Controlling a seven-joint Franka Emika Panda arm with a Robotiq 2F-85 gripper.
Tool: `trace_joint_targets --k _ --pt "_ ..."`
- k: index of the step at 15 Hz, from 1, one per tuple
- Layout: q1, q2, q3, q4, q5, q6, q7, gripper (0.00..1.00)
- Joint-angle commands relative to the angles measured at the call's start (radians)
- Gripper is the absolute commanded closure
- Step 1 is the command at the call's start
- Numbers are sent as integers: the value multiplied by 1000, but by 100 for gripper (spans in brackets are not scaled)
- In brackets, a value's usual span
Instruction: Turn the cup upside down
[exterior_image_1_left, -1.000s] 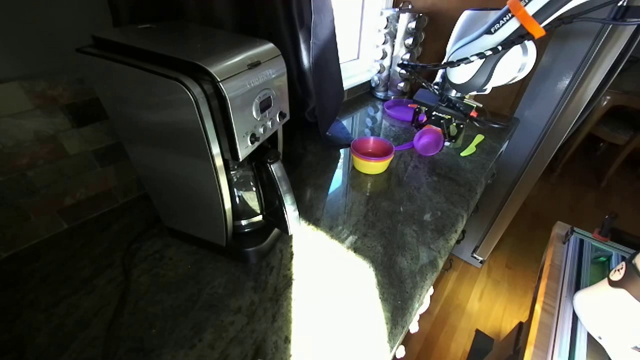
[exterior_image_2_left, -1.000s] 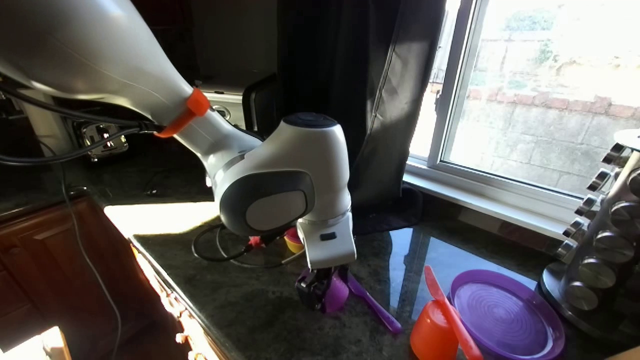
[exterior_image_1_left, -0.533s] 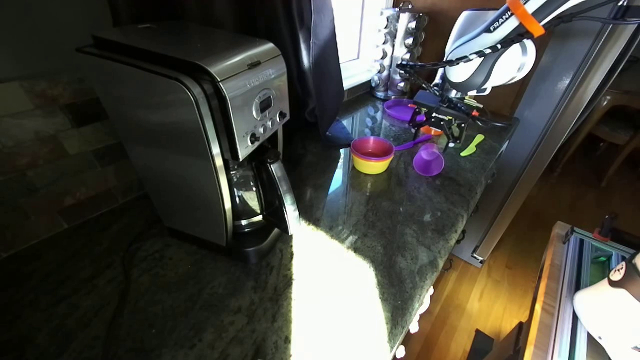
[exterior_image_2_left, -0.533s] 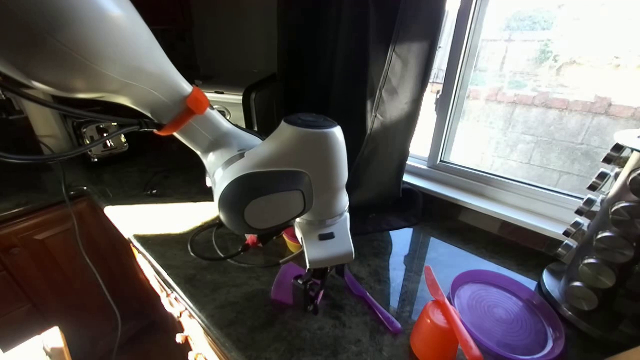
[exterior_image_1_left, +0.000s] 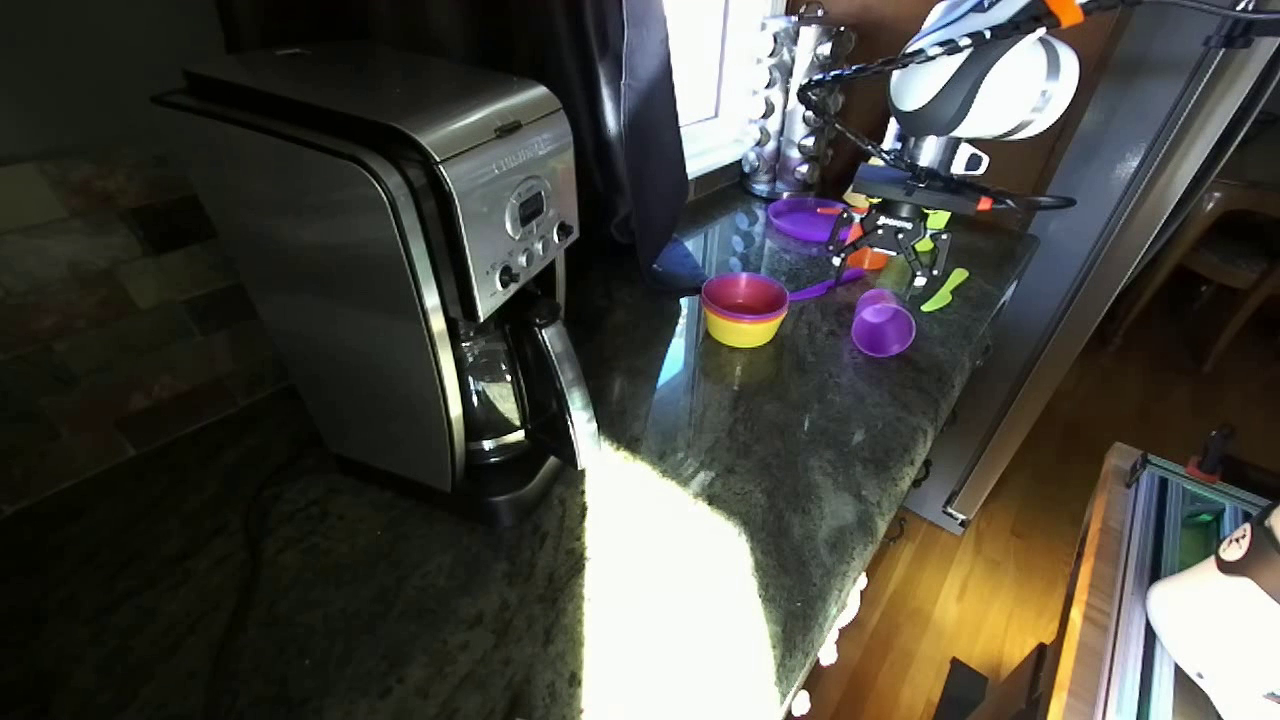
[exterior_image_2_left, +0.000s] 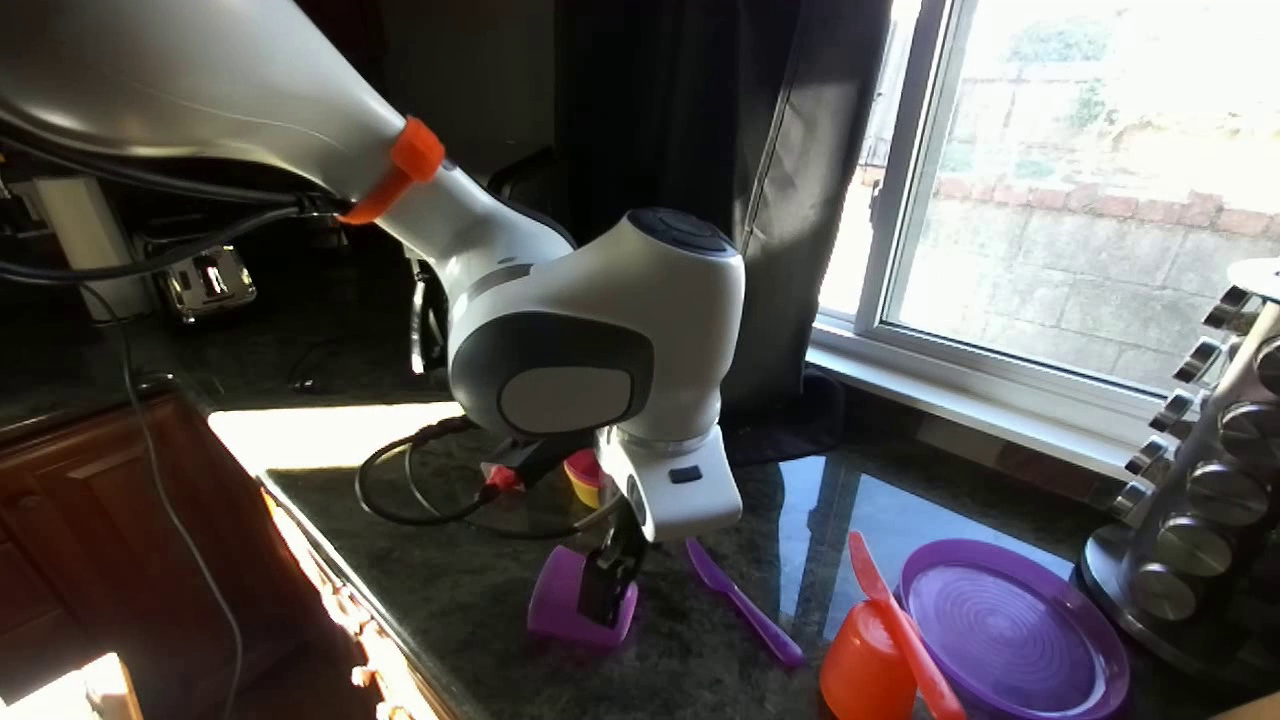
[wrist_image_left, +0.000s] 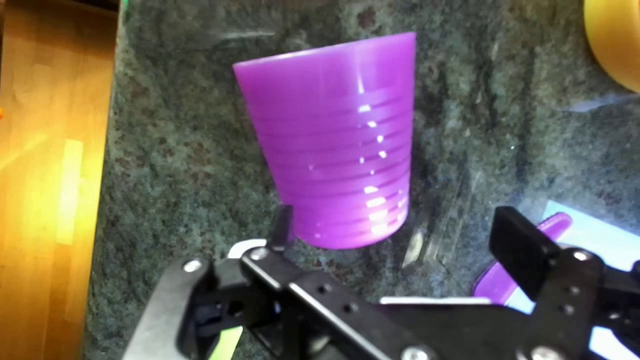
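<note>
The small purple cup (exterior_image_1_left: 882, 325) lies on its side on the dark counter, its mouth facing the camera in an exterior view. It also shows in an exterior view (exterior_image_2_left: 558, 600), partly behind the gripper's fingers. In the wrist view the cup (wrist_image_left: 340, 140) has its rim at the top and its base toward my gripper. My gripper (wrist_image_left: 400, 232) is open with nothing between its fingers. One finger overlaps the edge of the cup's base in that view; whether they touch I cannot tell. In an exterior view the gripper (exterior_image_1_left: 880, 272) is above and behind the cup.
Nested bowls (exterior_image_1_left: 744, 330), yellow at the bottom, stand nearby. A purple knife (exterior_image_2_left: 740, 600), an orange cup (exterior_image_2_left: 865, 665) with an orange knife across it, a purple plate (exterior_image_2_left: 1010, 630) and a green knife (exterior_image_1_left: 945, 290) lie around. The counter edge (wrist_image_left: 106, 140) is near.
One second ago the cup was at my gripper's fingers. It has come away and lies on the counter, shifted toward the front edge. The arm has risen and the gripper has tilted.
</note>
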Motion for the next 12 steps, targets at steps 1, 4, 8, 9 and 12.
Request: trace_joint_targets --k 1,4,8,9,12 --pt "-24 35 -4 53 66 -94 -169 0" --pt "-36 63 -11 77 60 -139 -253 0" --pt "-44 104 -19 106 43 -175 -309 0" --pt "-45 114 -18 112 48 -179 -323 0" --pt "-47 144 -14 130 62 -194 -351 0"
